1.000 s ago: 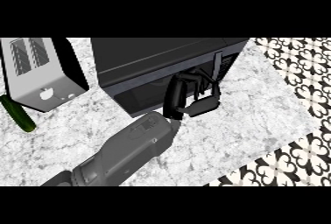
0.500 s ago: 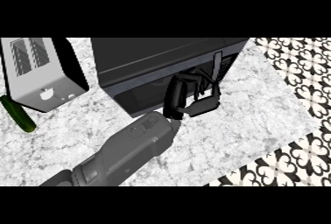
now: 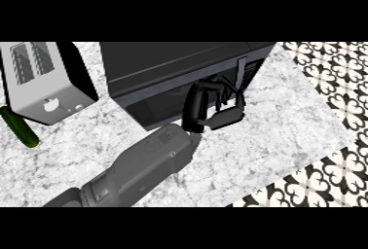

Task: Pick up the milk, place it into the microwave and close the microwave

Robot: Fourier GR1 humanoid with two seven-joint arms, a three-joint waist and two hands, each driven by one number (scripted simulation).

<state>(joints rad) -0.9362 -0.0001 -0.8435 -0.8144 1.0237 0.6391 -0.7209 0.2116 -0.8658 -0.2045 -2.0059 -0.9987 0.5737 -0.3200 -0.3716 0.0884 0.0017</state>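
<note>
At the near edge, the grey forearm (image 3: 144, 165) is seen rising from the lower left towards the upper right, and it is taken to be the left one. It ends in the left hand (image 3: 195, 109), which is set against the front of the microwave (image 3: 173, 63), near that front's right end. Its fingers (image 3: 213, 87) are clenched into a hook with nothing visible inside them, and the white marble counter is seen through the curl. Whether the grey vertical strip (image 3: 241, 73) just beyond them is touched cannot be told.

The milk is seen nowhere. It is judged to lie inside the microwave, though this cannot be confirmed. The coming move is therefore judged to turn on the front face, whose long axis runs from lower left to upper right. The face lies directly ahead of the fingers, so any push would be directed away and to the upper left.

The right hand is not shown. Nothing is seen on the marble counter (image 3: 273, 136) between hand and microwave. Farther left, well apart, a green vegetable (image 3: 18, 127) is laid beside a silver toaster (image 3: 43, 82).
</note>
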